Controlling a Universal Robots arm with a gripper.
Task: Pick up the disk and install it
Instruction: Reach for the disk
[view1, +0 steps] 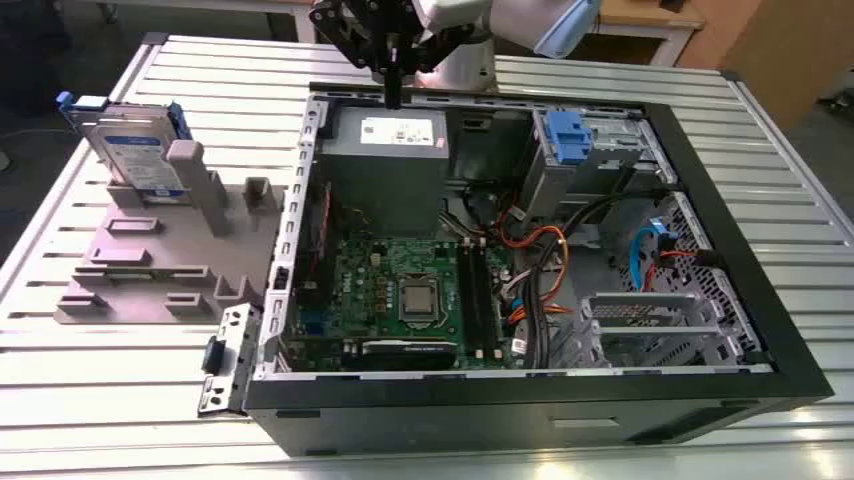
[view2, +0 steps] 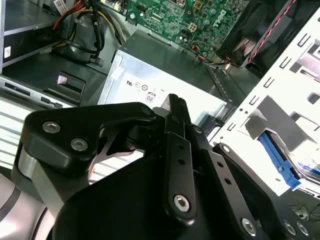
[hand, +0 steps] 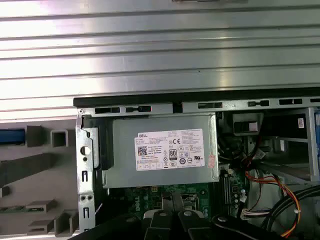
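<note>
- Gripper: fingers pressed together, nothing held; poised at the 12 o'clock rim of the open computer case in the exterior view, just above the power-supply box.
- Disk: standing on edge in the grey fixture, outside the case, toward 8 o'clock of the gripper, well apart from it.
- Handling, as judged: rigid, dense, smooth-faced, shock-sensitive; blue carrier probably springy plastic.
- Hold, as judged: across the two flat faces near the 12 o'clock edge, clear of the end tabs.
</note>
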